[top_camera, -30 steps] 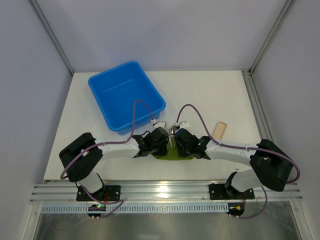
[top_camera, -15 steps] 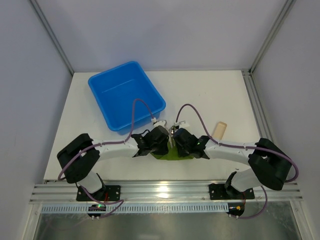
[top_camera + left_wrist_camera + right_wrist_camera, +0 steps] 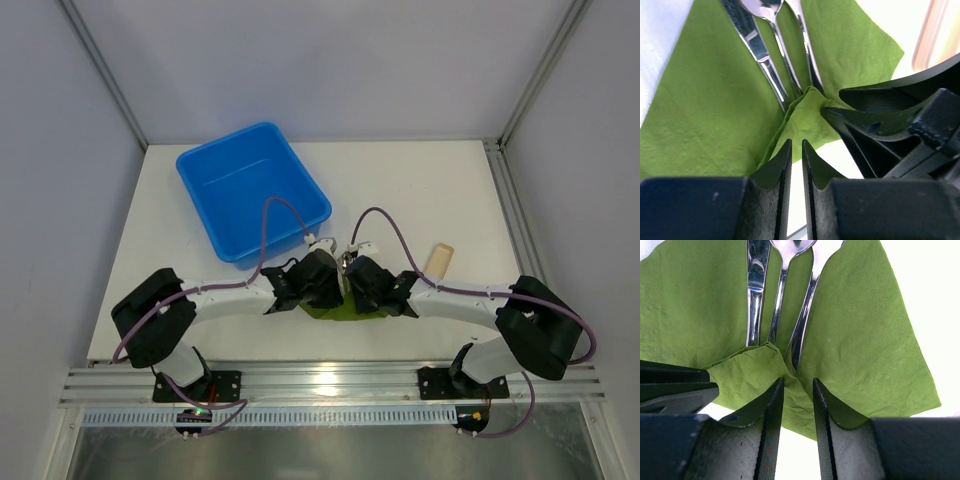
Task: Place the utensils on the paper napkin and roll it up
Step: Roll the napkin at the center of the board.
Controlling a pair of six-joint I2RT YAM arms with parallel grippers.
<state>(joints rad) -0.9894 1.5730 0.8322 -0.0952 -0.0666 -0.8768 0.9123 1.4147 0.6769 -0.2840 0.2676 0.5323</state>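
Top view, lower centre: both arms reach inward and meet over the near corner of the green paper napkin (image 3: 865, 330), which their wrists largely hide.

The left gripper (image 3: 795, 150) has its jaws nearly together. A thin slit remains, with bare white table (image 3: 420, 190) showing through it. Its tips sit just short of the napkin's raised corner, and nothing is seen clamped.

The right gripper (image 3: 795, 387) has its jaws about a quarter open. They straddle the turned-up corner, and green paper lies in the gap. No firm pinch is evident.

The near corner of the napkin is folded up and over the handle ends of the utensils (image 3: 781, 287). Three silvery pieces lie side by side on the napkin, running toward the top of both wrist views.

Farther off, a beige rectangular tray lies right of centre, apart from the napkin. A blue bin (image 3: 250, 190) stands at upper left.
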